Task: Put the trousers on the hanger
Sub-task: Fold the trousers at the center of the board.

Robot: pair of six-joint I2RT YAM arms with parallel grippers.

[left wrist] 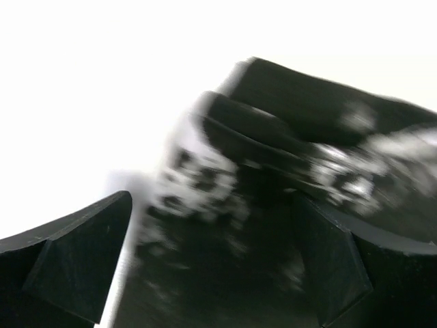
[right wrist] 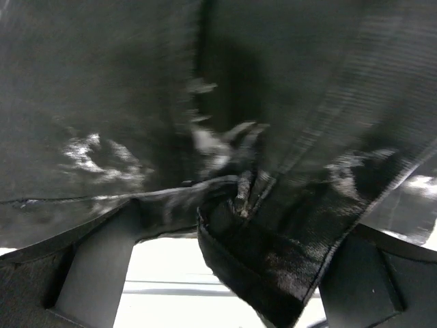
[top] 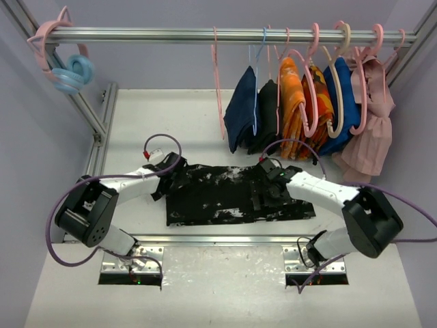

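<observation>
On table (top: pixel 171 109): trousers (top: pixel 225 195) flat, hanger (top: pixel 218 96) bare on far rail (top: pixel 171 34); left gripper (left wrist: pixel 210 205), right gripper (right wrist: pixel 242 225) apparently spread, nothing clamped.

Trousers (top: pixel 232 195): soft black fabric with irregular white splatter marks. They lie on the white table (top: pixel 171 116), spread wide left to right in a rough rectangle, mostly flat, rumpled along the top edge and at the right end. Left wrist view, blurred: edge shows stacked folded layers. Right wrist view: a seam bunched into tight folds. Hanger (top: pixel 218 89): thin, pink, wire-like, bare. Slim hook over the rail (top: pixel 171 34); hangs edge-on, just left of a navy garment (top: pixel 240 109), apart from the trousers.
</observation>
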